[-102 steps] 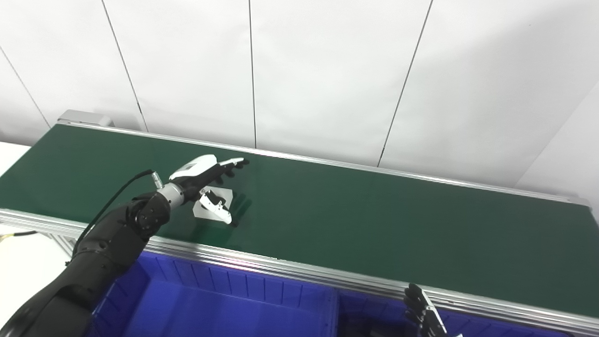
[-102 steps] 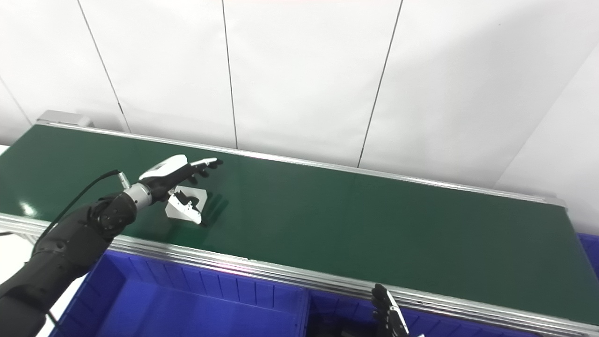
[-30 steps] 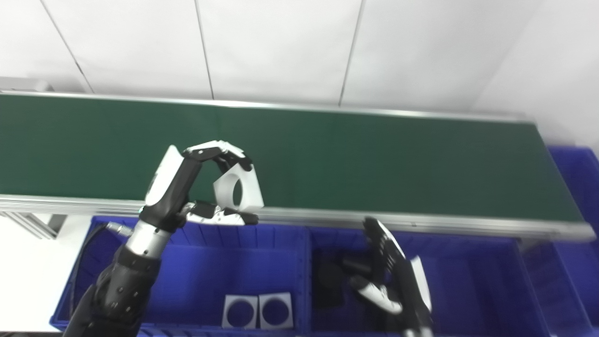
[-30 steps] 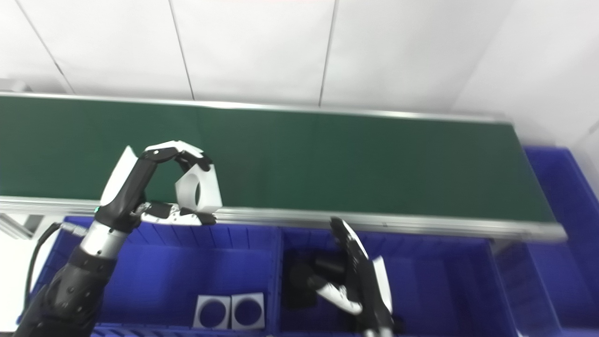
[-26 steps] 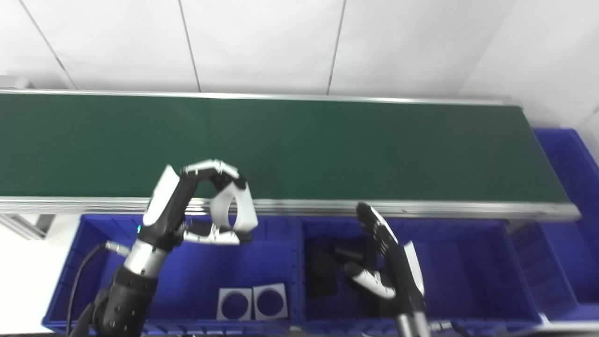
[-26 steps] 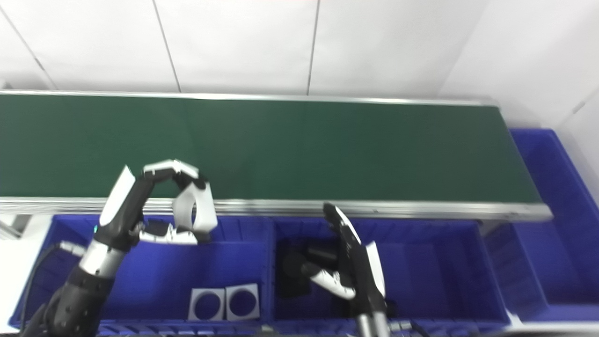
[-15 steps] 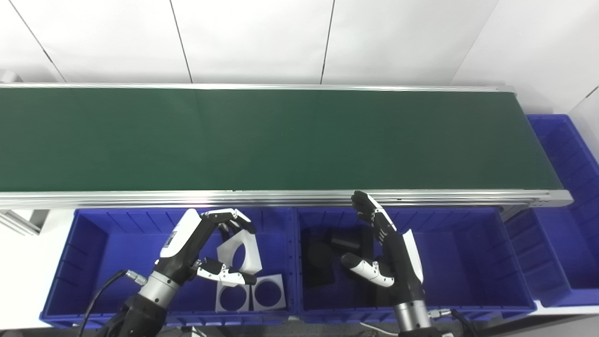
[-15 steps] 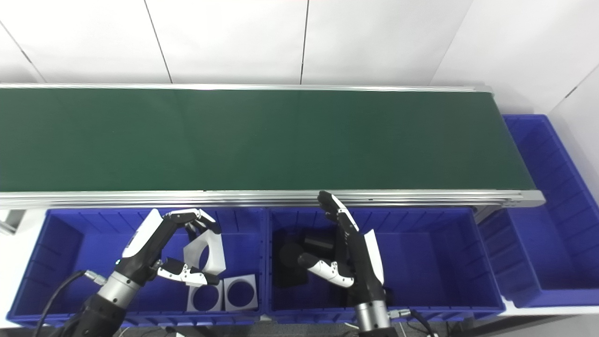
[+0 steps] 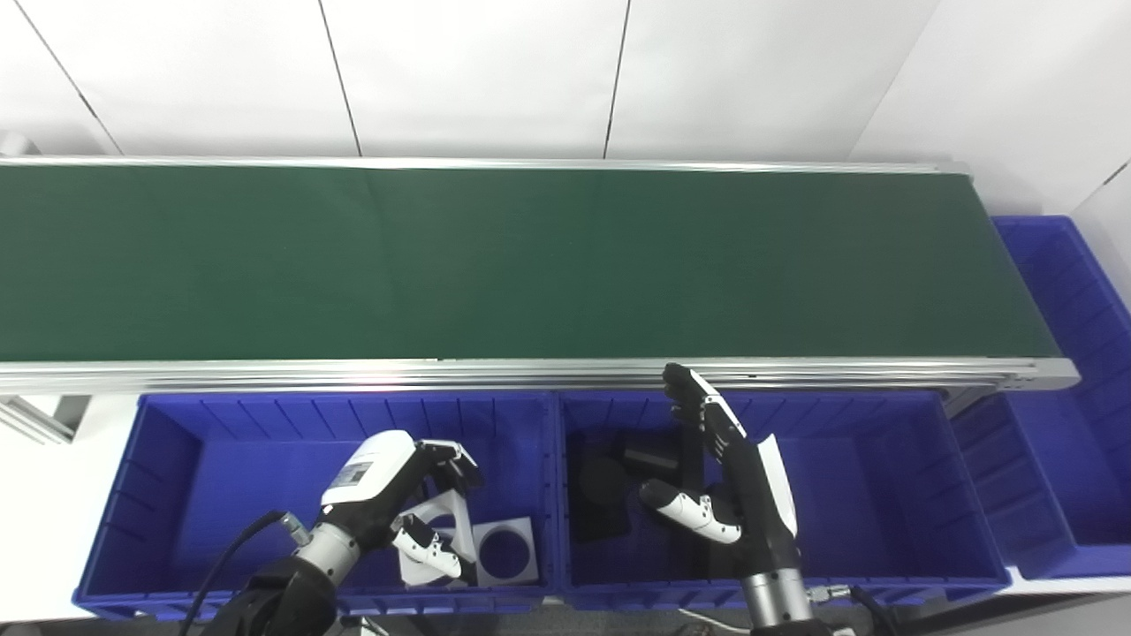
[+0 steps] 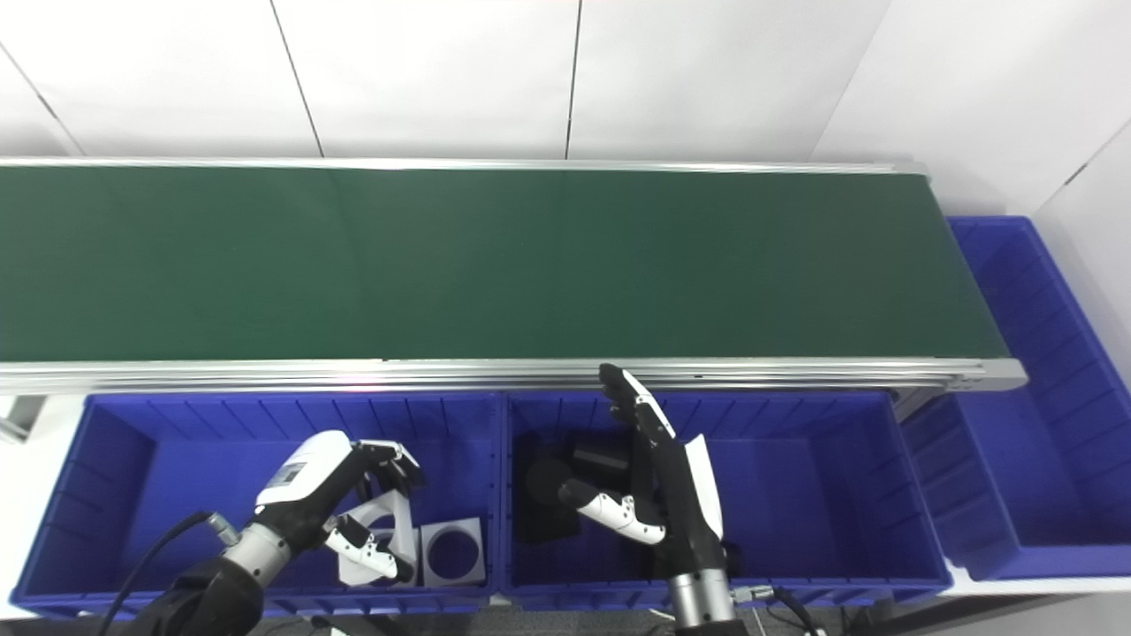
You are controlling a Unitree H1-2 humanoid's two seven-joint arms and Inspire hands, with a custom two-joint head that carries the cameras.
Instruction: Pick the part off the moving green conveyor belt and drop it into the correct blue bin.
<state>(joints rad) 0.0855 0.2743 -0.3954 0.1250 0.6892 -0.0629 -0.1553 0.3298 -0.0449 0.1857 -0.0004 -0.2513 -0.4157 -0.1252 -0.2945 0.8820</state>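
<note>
Holding the white square part (image 9: 435, 523) low in the lower-left blue bin (image 9: 168, 442), our left hand (image 9: 389, 499) only needs to let go; our right hand (image 9: 733, 490) waits open.

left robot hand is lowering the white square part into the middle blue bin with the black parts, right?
Not quite. The left robot hand holds the white square part in the left blue bin, beside another white square part. The black parts lie in the middle blue bin, where the right robot hand hangs open. The left eye view shows it.
</note>
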